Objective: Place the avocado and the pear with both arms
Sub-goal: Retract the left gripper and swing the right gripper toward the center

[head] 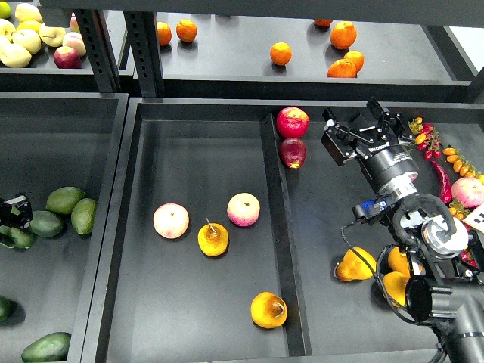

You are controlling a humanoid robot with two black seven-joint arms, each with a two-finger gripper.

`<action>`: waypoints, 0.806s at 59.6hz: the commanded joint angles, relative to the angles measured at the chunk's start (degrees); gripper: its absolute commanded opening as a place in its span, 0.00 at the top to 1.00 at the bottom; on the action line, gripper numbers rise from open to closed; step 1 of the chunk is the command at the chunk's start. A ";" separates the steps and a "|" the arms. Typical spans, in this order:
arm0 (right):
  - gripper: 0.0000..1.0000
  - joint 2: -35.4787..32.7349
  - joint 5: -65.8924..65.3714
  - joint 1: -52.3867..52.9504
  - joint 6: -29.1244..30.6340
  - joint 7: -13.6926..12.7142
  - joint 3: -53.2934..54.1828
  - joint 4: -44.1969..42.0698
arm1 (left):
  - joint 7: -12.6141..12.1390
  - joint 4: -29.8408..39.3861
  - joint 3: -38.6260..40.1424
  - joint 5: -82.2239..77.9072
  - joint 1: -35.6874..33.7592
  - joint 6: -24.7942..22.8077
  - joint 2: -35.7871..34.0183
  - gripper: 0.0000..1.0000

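Note:
My left gripper shows only at the far left edge, over the left tray, shut on the dark green avocado. The plump yellow-orange pear lies at the front of the middle tray, apart from both grippers. My right gripper is open and empty, raised over the back of the right tray near the two red apples.
Several paler avocados lie in the left tray. A long-stemmed orange pear and two pink-yellow apples are in the middle tray. Yellow pears lie under my right arm. Peppers and small tomatoes sit far right. Oranges are on the shelf behind.

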State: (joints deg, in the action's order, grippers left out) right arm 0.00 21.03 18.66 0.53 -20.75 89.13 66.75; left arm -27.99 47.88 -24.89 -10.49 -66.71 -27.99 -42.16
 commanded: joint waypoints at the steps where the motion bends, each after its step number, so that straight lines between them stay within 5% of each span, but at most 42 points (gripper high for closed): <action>1: 0.00 0.00 -0.38 0.07 0.00 0.00 -0.01 -0.04 | -0.01 -1.38 1.95 -0.58 2.54 -0.01 0.59 0.79; 48: 0.00 0.00 -0.73 0.07 0.00 0.00 -0.10 -0.13 | -0.01 -12.90 2.48 -1.11 7.20 -0.01 12.63 0.69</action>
State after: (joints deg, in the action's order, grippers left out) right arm 0.00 20.29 18.73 0.53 -20.73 89.03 66.69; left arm -28.00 35.89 -22.39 -11.57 -59.63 -28.00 -30.02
